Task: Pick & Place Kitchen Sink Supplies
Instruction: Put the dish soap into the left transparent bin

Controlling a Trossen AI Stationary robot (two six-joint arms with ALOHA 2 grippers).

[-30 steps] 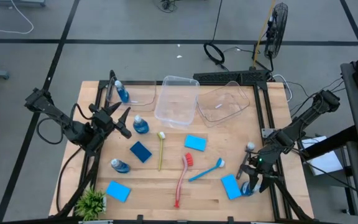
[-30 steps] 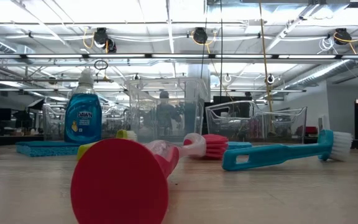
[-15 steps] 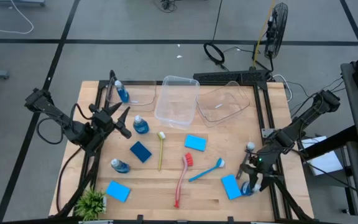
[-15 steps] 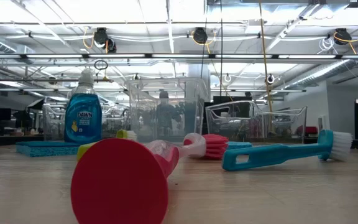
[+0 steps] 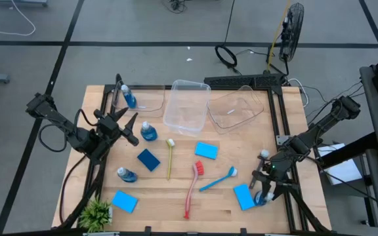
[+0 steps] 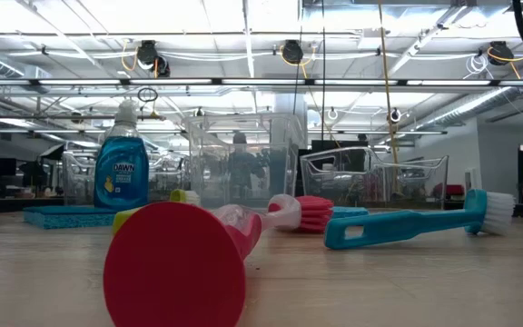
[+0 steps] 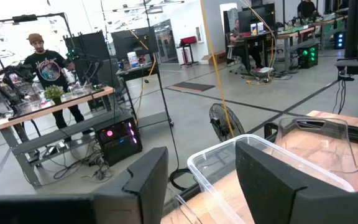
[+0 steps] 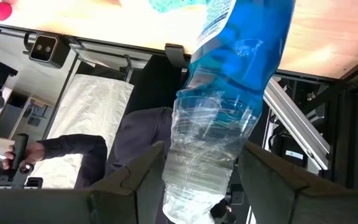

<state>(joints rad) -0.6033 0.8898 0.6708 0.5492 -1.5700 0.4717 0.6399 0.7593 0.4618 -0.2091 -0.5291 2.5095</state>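
Right gripper (image 5: 265, 190) at the table's right front corner, fingers either side of a bottle of blue liquid (image 8: 229, 93) but whether it's actually clamped I can't tell; a blue sponge (image 5: 243, 196) lies just beside. Left gripper (image 5: 128, 128) hangs unclenched, holding nothing, near a second bottle (image 5: 148, 132). 3 clear tubs (image 5: 187, 105) at the back; red brush (image 5: 191, 189), blue brush (image 5: 217, 179) and yellow-green brush (image 5: 170, 157) lie mid-table.

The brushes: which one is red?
The red brush lies nearest the table's front edge, between the yellow-green brush and the blue brush. Its bristly head points toward the tubs; the low view shows its round handle end up close.
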